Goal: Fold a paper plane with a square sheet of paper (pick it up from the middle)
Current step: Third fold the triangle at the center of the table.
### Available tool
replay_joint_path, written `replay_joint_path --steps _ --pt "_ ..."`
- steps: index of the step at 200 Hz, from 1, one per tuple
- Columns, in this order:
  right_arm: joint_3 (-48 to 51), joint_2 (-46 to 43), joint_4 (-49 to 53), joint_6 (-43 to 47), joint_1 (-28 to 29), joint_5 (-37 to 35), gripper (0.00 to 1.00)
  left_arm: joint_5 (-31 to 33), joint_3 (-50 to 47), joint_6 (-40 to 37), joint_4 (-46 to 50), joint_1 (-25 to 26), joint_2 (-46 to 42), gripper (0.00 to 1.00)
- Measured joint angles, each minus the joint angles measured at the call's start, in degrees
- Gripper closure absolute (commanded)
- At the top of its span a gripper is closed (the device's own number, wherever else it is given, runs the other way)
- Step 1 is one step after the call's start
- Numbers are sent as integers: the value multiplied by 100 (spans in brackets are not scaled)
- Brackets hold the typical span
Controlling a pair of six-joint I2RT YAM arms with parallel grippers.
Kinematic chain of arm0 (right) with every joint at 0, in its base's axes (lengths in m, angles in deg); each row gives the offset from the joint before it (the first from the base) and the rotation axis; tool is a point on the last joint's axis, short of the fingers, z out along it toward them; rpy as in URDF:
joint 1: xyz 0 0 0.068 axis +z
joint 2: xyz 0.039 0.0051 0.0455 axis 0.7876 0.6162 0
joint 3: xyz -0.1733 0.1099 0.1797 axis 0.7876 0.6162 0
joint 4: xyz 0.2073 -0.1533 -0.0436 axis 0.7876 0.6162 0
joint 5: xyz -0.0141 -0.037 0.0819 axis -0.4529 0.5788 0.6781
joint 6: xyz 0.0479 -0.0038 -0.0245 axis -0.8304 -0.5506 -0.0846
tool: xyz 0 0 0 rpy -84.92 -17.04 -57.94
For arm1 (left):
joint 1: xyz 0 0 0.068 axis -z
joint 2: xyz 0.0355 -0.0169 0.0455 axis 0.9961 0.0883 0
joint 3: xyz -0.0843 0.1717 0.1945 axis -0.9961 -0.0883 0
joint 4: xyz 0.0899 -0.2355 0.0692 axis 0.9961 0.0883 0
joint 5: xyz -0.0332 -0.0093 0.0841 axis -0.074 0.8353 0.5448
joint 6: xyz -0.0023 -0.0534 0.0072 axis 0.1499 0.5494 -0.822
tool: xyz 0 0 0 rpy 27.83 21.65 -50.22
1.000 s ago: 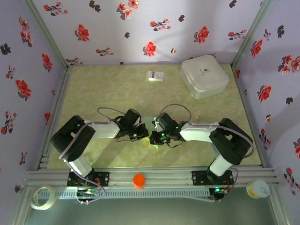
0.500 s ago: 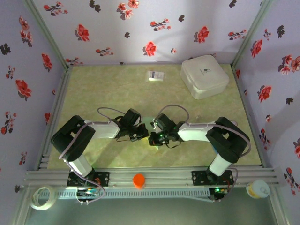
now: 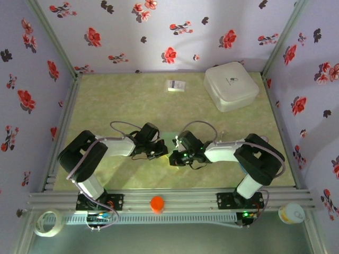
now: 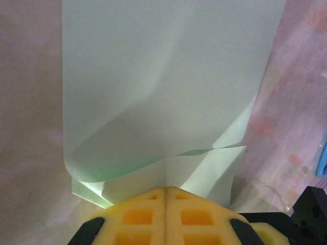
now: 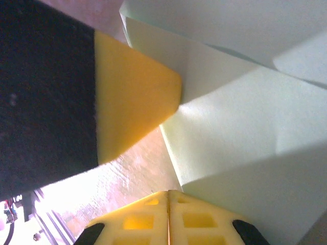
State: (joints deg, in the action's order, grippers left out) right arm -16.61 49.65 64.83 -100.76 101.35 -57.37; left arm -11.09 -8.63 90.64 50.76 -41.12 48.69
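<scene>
The square sheet of paper [image 4: 163, 92] is pale mint green and partly folded, with one layer curling over another near my left gripper. My left gripper [image 4: 164, 188] is shut on the near edge of the paper, its yellow pads pressed together. My right gripper [image 5: 168, 192] is slightly open, and its tip rests at the edge of the folded paper [image 5: 240, 127] with nothing visible in the gap. The left gripper's yellow pad [image 5: 130, 97] shows in the right wrist view, touching the paper. From above, the left gripper [image 3: 163, 151] and the right gripper [image 3: 174, 157] meet at the table's near middle, hiding most of the paper [image 3: 169, 138].
A white rounded box [image 3: 231, 85] stands at the back right and a small white printed card [image 3: 176, 85] lies at the back middle. An orange knob [image 3: 157, 203] sits on the front rail. Flowered walls close in the table on three sides.
The right arm has shifted slightly, its gripper edging a little to the right. The left arm and its grip on the paper are unchanged.
</scene>
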Motion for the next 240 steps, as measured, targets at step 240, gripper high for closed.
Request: replay_joint_path --steps 240 --pt "184 -986 31 -601 -205 -111 93 -42 -125 0 -129 -59 -57 100"
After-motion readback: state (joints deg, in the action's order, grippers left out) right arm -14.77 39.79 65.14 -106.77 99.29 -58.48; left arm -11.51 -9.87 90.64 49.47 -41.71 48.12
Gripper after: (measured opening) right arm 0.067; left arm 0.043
